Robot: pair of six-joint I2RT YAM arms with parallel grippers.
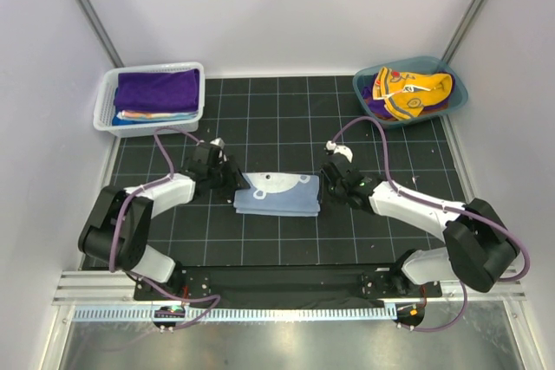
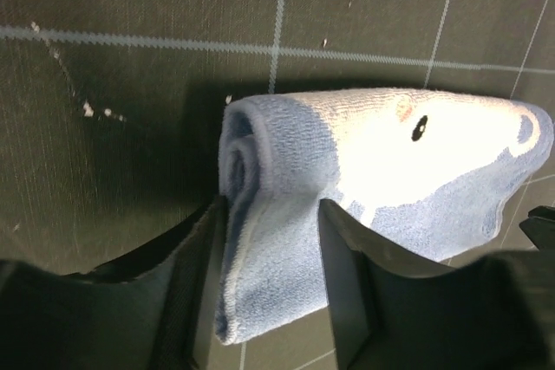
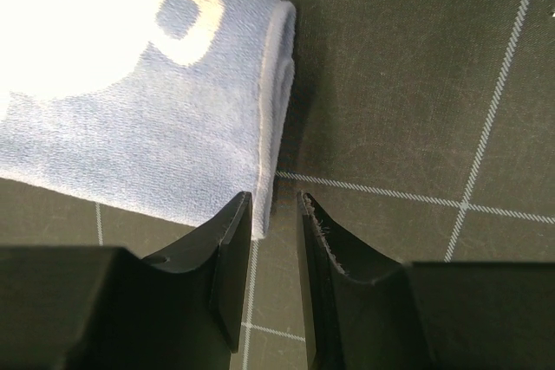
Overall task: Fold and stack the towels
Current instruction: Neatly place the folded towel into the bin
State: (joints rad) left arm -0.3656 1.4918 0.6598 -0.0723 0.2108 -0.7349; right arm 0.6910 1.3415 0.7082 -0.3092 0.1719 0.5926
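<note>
Down at the near side, both arms stretch low over the table (image 1: 260, 240), one at each end of the light blue towel (image 1: 277, 196). And here's the relation that counts: the towel lies as a long band, its long axis running left to right, straight from one arm to the other. Each arm has its own short end right in front of it, and neither looks clearly nearer.

The left fingers (image 2: 195, 283) are spread wide and straddle the towel's left end. Cloth fills the gap between them, but there's no sign of it being squeezed. Over at the other end, the right fingers (image 3: 227, 257) stand with only a narrow slit between them, the towel's hemmed near corner just poking into that slit. A sliver of dark table shows beside the corner, so no pinch there by the look of it.

The towel itself is soft terry, pale blue with a big white print and one small dark dot on it. It's folded in layers, the left end curled over on itself, the right end a neat hemmed edge. As a judgement, it's folded far enough that what comes next is one more end-to-end fold or a lift toward the stack.

Beyond the towel and off to its left, the white mesh basket (image 1: 102, 106) carries a folded deep purple towel (image 1: 156, 88) on top of others. Beyond the towel to its right, the teal tub (image 1: 460, 97) holds a crumpled yellow-orange towel (image 1: 412, 93).
</note>
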